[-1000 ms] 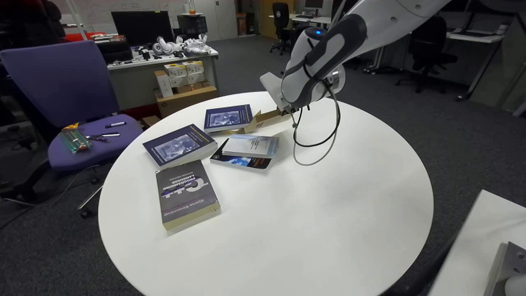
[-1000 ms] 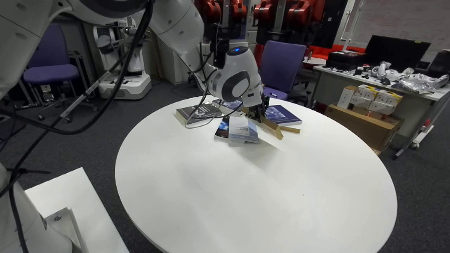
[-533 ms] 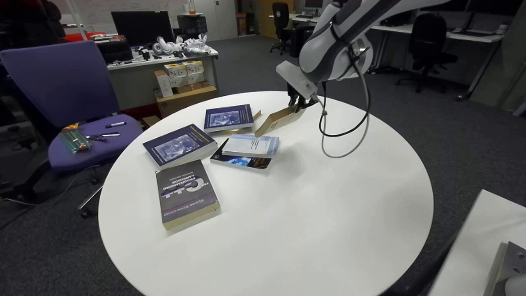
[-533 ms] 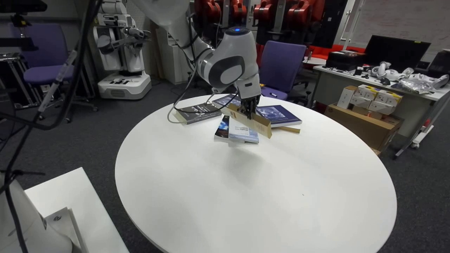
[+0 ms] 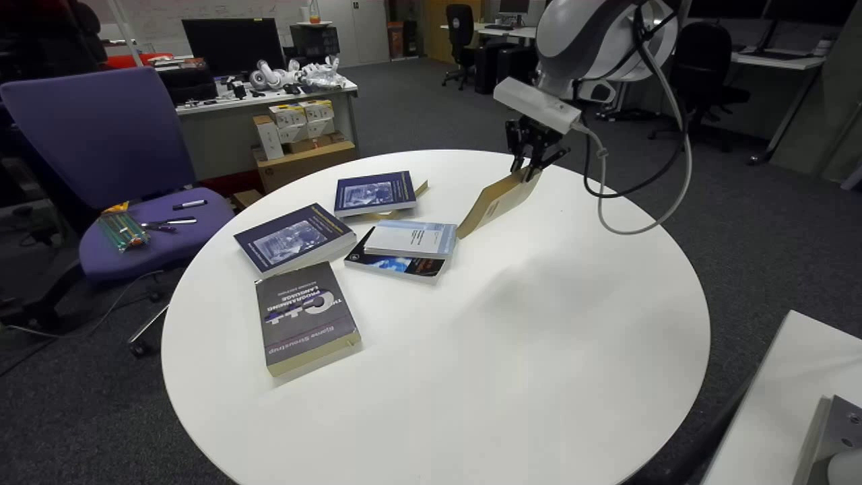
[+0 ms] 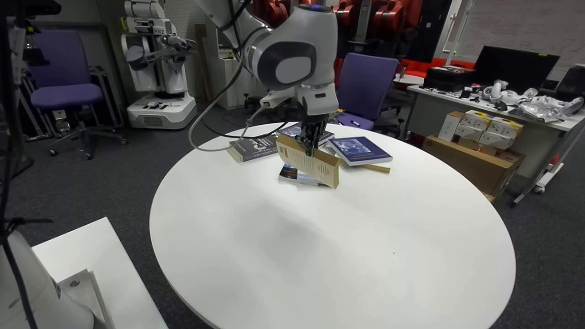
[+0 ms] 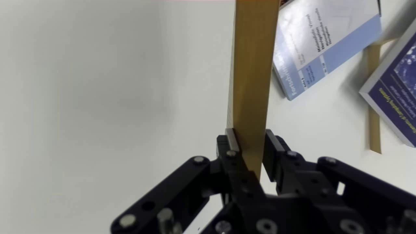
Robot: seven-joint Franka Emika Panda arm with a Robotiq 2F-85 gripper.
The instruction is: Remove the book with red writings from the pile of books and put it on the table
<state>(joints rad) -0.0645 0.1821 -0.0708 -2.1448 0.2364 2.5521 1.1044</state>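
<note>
White along the arm (image 6: pixel 297 68) and black at the gripper (image 7: pixel 251 141), pinches a cream-covered book with reddish printing (image 6: pixel 308 167) by its tan upper edge, with a finger (image 7: pixel 224 146) pressed to each face. Holds the book aloft and tilted, above the round white table (image 5: pixel 512 384). In an exterior view, holds its lower corner just beside a light blue and white booklet (image 5: pixel 412 238) lettered "Fortschri…"; touching or apart, impossible to tell. Under that booklet, a dark paperback (image 5: pixel 397 267) with a blue photo. Elsewhere on the tabletop: a navy book (image 5: pixel 374 192) with "Computing Systems" in yellow, resting partly over a tan-edged item (image 7: pixel 374 130) too hidden to identify; a second navy book (image 5: pixel 293 239) of the same design; and, just beside that one, the thick grey "The C++ Programming Language" (image 5: pixel 306 316) by Bjarne Stroustrup. Next to the table, a purple chair (image 5: pixel 101 128).
</note>
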